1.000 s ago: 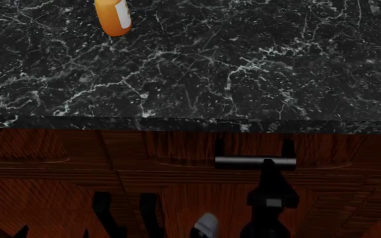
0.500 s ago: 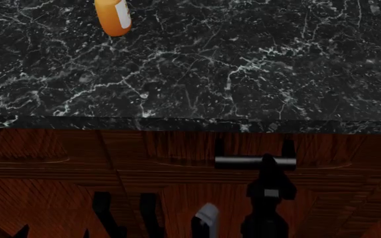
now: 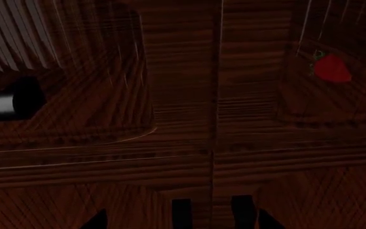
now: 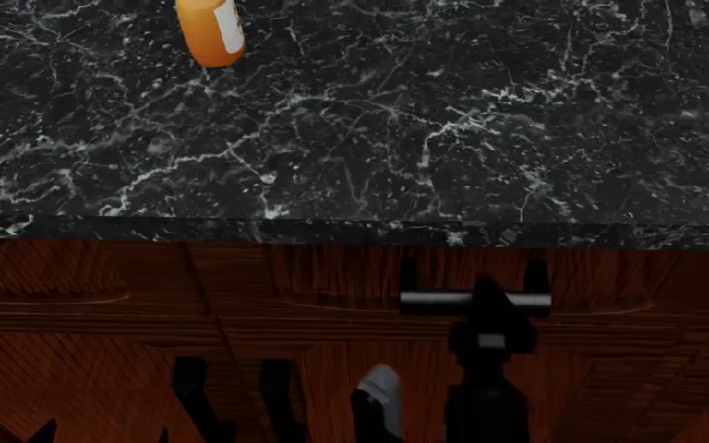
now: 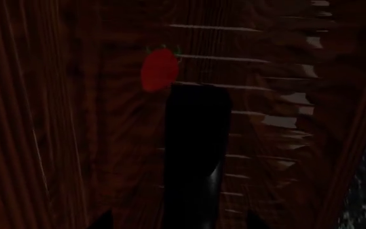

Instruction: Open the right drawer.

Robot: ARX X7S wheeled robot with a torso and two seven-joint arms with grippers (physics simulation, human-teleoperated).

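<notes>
The right drawer is the dark red-brown front under the counter, shut. Its silver bar handle sits on two black posts. My right gripper reaches up to the bar's right half. In the right wrist view the bar runs between my spread fingertips, with the red strawberry spot beside it, so my right gripper is open around the handle. My left gripper is open and empty, facing the seam between the two drawers. The strawberry spot also shows there.
A black marble counter overhangs the drawers, with an orange bottle at its far left. The left drawer has its own silver handle. Two vertical black cabinet door handles stand below.
My right gripper has moved up and forward until its tips straddle the drawer's bar handle. The drawer and my left gripper have not moved.
</notes>
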